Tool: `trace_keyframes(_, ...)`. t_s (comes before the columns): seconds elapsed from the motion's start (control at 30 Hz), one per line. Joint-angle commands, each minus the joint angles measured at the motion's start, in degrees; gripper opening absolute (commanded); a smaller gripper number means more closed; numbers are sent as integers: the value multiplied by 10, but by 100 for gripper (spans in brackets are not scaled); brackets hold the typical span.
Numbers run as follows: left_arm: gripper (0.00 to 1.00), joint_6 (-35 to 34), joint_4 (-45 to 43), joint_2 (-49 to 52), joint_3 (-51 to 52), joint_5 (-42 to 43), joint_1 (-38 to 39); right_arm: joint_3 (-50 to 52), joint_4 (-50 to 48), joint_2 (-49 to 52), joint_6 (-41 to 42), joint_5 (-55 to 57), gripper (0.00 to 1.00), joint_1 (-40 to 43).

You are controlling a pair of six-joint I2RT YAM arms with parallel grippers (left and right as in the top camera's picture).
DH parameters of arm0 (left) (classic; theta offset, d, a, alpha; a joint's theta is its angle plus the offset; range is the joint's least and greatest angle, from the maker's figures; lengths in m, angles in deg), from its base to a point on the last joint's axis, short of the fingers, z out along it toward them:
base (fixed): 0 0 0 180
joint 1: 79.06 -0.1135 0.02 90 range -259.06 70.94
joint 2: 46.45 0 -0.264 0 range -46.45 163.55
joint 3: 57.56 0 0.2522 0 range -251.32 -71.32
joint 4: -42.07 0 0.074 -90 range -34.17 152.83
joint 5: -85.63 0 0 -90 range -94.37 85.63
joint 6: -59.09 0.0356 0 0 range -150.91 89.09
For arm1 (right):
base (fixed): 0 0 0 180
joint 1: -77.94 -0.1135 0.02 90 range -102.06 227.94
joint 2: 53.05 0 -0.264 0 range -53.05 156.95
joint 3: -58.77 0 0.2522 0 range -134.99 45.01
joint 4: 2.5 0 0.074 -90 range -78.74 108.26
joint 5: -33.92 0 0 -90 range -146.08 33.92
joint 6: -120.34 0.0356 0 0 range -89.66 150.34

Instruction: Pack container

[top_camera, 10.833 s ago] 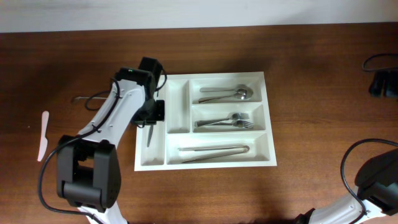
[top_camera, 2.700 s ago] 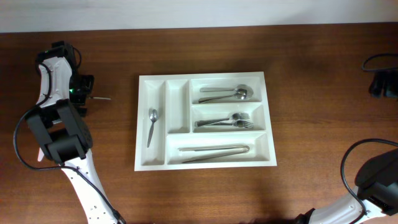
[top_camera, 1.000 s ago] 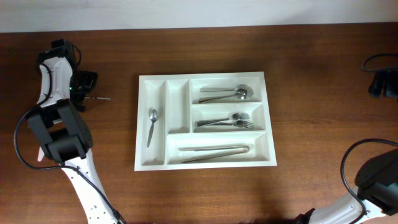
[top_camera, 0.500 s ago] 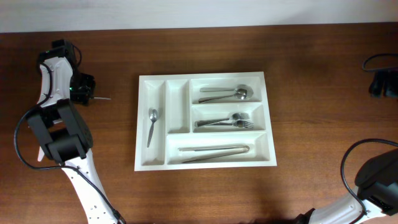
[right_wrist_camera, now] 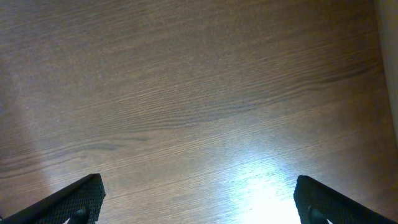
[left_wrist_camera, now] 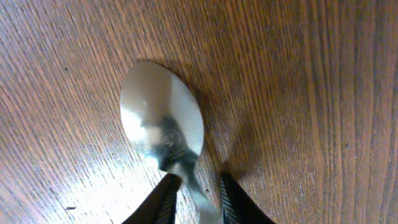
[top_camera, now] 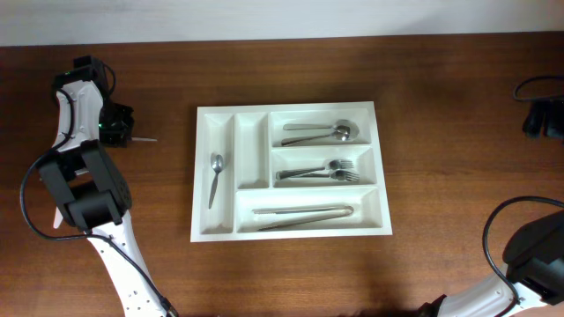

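- Black-fingered, the left gripper [top_camera: 119,132] sits at the far left of the wooden table [top_camera: 159,264], well apart from the container.
- A steel spoon [left_wrist_camera: 163,127] lies flat on the wood under that gripper, bowl pointing away from the wrist camera. Overhead, only the end of its handle shows, pointing toward the container.
- The left jaws are drawn in narrow, one dark finger [left_wrist_camera: 166,198] on each side of the spoon's neck. One looks to be touching it. Whether both already press the metal, I cannot tell.
- The container [top_camera: 253,150], a white tray, lies flat in the middle of the table.
- Its leftmost narrow compartment holds a small teaspoon [top_camera: 214,176], bowl toward the far edge; the narrow one beside it is bare.
- To the right, the three wide compartments hold large spoons [top_camera: 322,133] at the far side, forks [top_camera: 322,171] in the middle and tongs [top_camera: 304,214] nearest.
- The right gripper [right_wrist_camera: 198,202] hangs over bare wood, its jaws spread wide with one tip in each lower corner of the wrist view and nothing between them.
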Motion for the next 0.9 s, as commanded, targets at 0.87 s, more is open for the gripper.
trace_keyframes(0.87,2,116,7,33,-47,0,-1,0,0,-1,5,1,99,4)
